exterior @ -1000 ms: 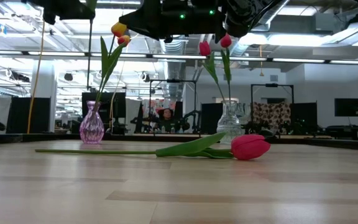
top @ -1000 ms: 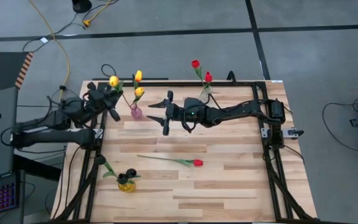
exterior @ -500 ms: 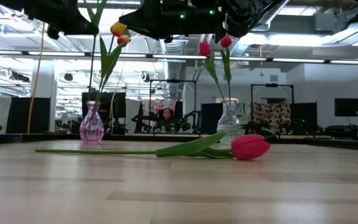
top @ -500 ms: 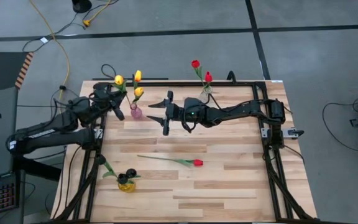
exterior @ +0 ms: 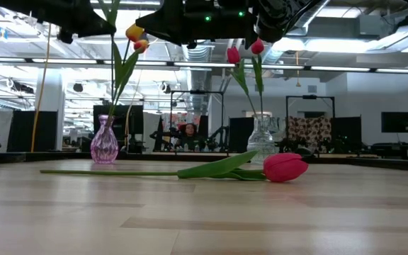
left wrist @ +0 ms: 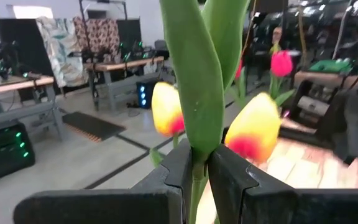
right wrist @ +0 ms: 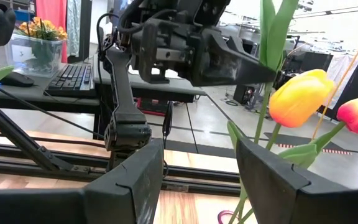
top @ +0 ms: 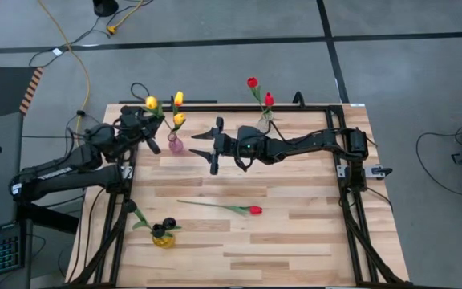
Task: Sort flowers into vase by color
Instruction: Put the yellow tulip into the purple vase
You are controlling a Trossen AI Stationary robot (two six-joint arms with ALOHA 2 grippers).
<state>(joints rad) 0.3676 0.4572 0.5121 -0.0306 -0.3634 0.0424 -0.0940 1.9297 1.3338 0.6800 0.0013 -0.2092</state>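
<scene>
My left gripper [top: 147, 132] is shut on a yellow tulip whose head [top: 151, 103] stands up just left of the pink vase [top: 175, 144]; that vase holds two yellow tulips [top: 179, 119]. In the low view the held stem [exterior: 113, 49] hangs down above the pink vase [exterior: 105, 142]. My right gripper [top: 192, 142] hovers open just right of that vase and touches nothing. A clear vase [top: 265, 124] holds two red tulips [top: 269, 99]. One red tulip [top: 254, 209] lies flat on the table. A yellow vase [top: 164, 238] holds near-black tulips. My left gripper [left wrist: 194, 171] pinches the yellow tulip's green stem [left wrist: 195, 186] between its two fingers, where a leaf [left wrist: 197, 93] rises from it. The fingers come level from the table's left and lie across the stem. The tulip is lifted clear and stands upright, its lower stem hanging below the fingers.
The table's black frame rails [top: 351, 201] run along its left and right sides. The middle and near right of the wooden top [top: 295, 241] are bare apart from the lying red tulip. Cables lie on the floor beyond the far edge.
My left gripper, still shut on the yellow tulip, has moved a little toward the table's right, closer to the pink vase; the upright tulip has travelled with it.
</scene>
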